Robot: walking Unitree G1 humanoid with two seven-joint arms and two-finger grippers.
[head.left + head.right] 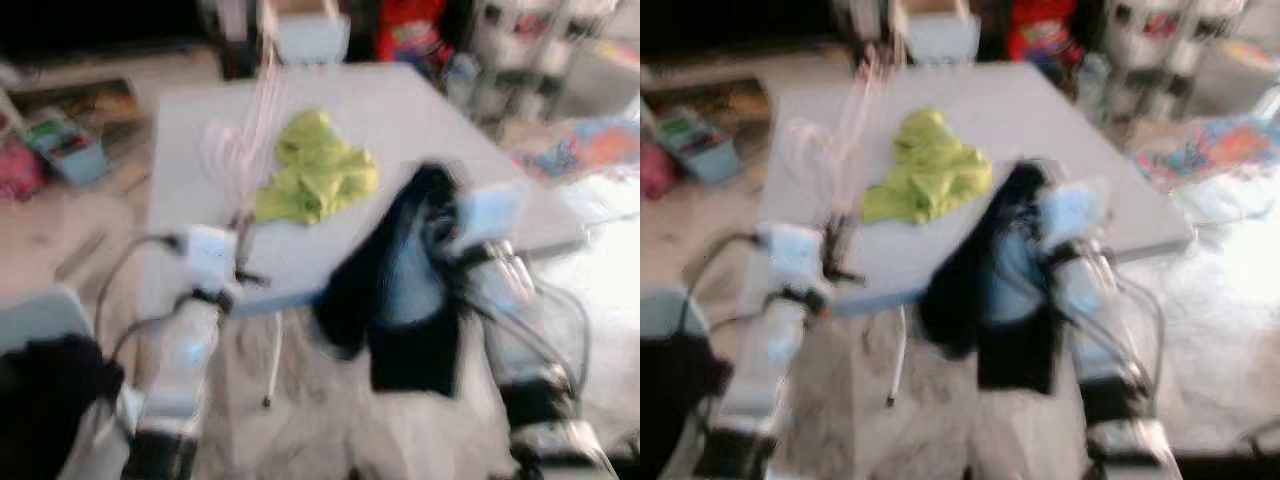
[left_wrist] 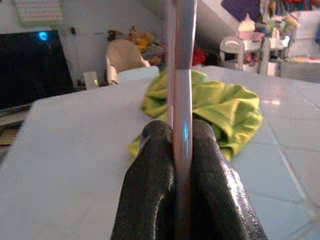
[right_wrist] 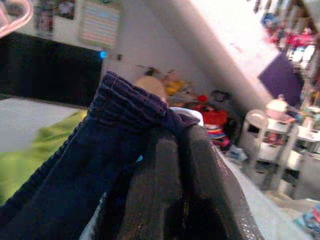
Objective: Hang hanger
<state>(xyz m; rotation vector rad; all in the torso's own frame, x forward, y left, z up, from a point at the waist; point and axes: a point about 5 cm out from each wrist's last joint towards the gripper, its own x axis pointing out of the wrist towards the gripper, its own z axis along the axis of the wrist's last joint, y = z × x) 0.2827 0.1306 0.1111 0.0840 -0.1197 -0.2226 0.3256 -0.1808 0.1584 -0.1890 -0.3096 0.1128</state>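
Up close, the robot's two silver arms reached over the near edge of a pale grey table [image 1: 420, 110], everything in the head views smeared by motion. The left gripper [image 2: 182, 150] sat just above the table's near-left edge, its two black fingers [image 2: 150, 180] pressed tight on a thin pale pink hanger [image 2: 181, 75], the bar standing up between them. In the head view that hanger [image 1: 240, 140] rose from the gripper and leaned out over the left part of the tabletop, faint and blurred.

The right gripper [image 3: 177, 145] was off the near-right edge, its fingers pinched shut on the folded, ribbed edge of a dark navy garment [image 3: 100, 150]. The garment [image 1: 400, 300] hung down from it in front of the near edge, its lower part below table height, with some lighter blue showing in its folds.

Further in, around the middle of the tabletop, a crumpled lime-green cloth [image 1: 318, 165] lay in a heap, apart from both grippers. Beyond the far edge stood a pale chair back [image 1: 312, 38], with red things [image 1: 410, 35] and white shelving [image 1: 520, 50] toward the far right. A dark television screen [image 2: 35, 65] stood against the far wall.
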